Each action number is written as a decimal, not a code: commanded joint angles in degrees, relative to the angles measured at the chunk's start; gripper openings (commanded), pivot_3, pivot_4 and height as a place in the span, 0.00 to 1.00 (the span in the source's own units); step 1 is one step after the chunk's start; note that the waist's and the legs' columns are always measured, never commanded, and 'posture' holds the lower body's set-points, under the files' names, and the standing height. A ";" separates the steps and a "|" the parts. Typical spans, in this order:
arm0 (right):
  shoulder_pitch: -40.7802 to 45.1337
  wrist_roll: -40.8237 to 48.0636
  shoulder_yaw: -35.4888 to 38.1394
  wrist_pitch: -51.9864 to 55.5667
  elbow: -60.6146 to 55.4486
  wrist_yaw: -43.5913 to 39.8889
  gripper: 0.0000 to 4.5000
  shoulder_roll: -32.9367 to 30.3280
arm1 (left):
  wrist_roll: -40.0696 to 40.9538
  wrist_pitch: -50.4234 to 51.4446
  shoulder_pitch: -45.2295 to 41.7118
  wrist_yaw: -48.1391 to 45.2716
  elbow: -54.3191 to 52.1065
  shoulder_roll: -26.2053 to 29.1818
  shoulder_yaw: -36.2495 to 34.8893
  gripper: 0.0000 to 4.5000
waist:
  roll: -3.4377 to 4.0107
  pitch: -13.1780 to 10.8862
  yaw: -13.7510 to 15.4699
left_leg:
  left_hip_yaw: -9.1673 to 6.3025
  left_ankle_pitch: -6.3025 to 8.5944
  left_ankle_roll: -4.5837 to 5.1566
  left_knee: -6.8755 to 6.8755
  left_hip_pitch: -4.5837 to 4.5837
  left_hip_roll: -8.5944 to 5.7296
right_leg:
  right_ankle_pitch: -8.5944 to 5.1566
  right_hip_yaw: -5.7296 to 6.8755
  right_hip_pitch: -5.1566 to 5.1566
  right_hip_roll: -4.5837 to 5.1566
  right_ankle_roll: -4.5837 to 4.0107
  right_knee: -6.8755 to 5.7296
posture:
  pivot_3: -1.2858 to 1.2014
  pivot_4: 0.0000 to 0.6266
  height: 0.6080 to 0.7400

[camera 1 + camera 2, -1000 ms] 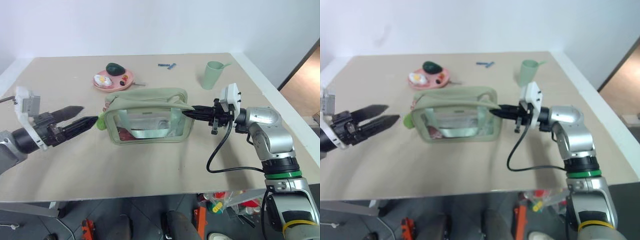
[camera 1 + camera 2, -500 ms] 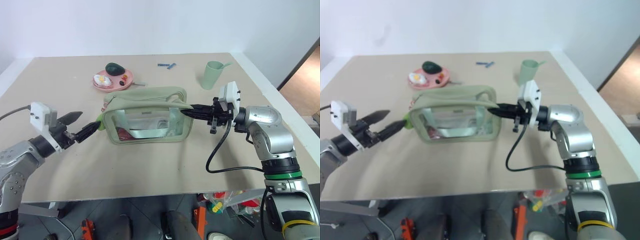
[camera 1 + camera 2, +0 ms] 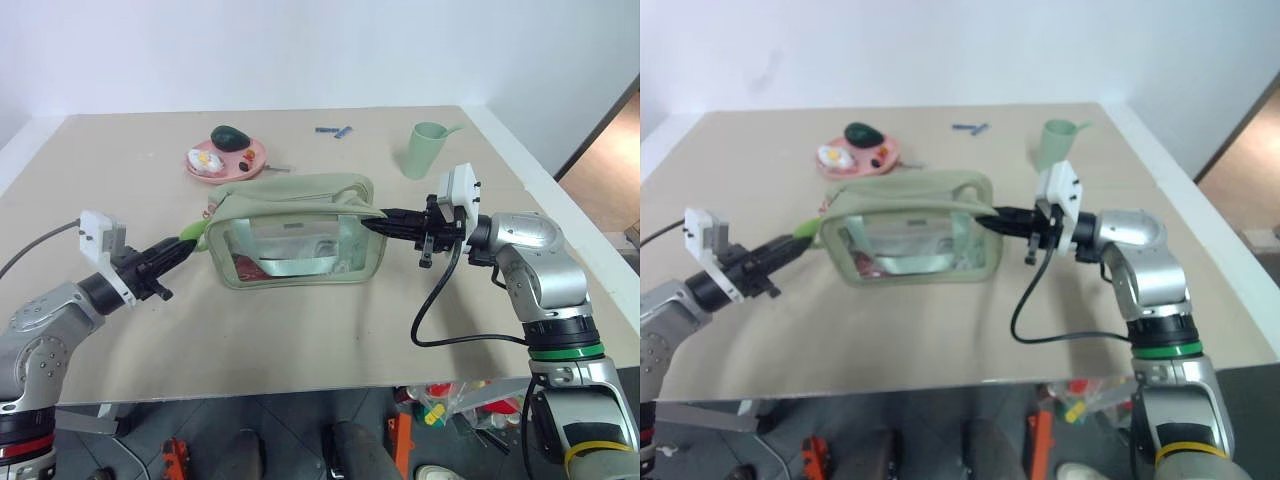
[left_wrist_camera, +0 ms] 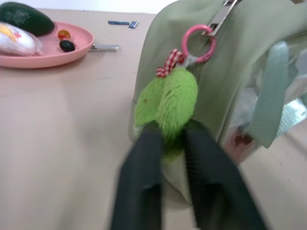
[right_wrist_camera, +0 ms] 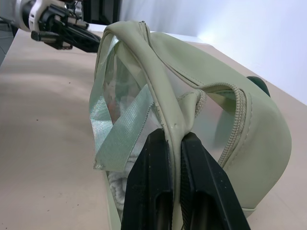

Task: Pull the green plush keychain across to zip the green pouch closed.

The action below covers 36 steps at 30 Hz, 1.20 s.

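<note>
The green pouch sits on the table, with the green plush keychain hanging from a pink ring at its left end. The left gripper has its two fingers pinched on the lower part of the plush; the fingers look blurred, and the grip is still closing. At the pouch's right end, the right gripper is pressed together on the pouch's green fabric rim.

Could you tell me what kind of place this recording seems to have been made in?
Probably a robot test room or lab: a bare beige table against a plain white wall, set with staged props, namely a pouch, a cup and a pink plate.
</note>
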State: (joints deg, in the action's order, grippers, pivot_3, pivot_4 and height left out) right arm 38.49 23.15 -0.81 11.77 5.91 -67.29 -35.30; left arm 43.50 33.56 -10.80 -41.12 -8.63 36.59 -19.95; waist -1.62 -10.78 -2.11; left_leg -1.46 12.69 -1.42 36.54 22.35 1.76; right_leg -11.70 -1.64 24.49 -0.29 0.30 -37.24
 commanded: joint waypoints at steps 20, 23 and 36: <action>-0.53 -0.50 1.27 -1.38 -2.06 0.25 0.00 -1.56 | 3.68 5.47 -25.75 -5.08 -5.30 2.97 12.12 0.01 | -0.05 -0.02 -0.13 | -0.03 0.00 0.00 0.01 0.02 -0.04 | 0.03 -0.03 -0.02 -0.02 0.08 0.01 | 0.52 0.24 1.00; -0.54 -0.59 1.32 -1.33 -2.16 0.47 0.00 -1.60 | -0.27 3.43 -26.27 -6.52 -3.43 2.74 14.45 0.01 | -0.05 -0.02 -0.13 | -0.05 0.00 0.00 0.01 0.02 -0.05 | 0.03 -0.02 -0.02 -0.04 0.07 0.01 | 0.52 0.24 1.00; -0.23 -0.99 1.25 -1.89 -1.52 0.36 0.00 -1.46 | 3.49 12.63 -25.11 -12.97 -9.19 12.98 10.44 0.67 | -0.07 -0.04 -0.26 | -0.03 0.00 0.00 0.02 0.06 -0.05 | 0.03 -0.05 0.01 -0.01 0.08 0.01 | 0.52 0.24 1.00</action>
State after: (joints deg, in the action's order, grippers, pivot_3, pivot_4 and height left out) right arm 37.02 22.16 -0.66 10.91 5.25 -67.05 -36.26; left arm 45.49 45.22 -36.46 -54.13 -14.95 47.98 -6.26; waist -1.69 -10.81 -2.36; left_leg -1.48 12.69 -1.42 36.56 22.41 1.71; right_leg -11.67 -1.69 24.50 -0.30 0.39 -37.22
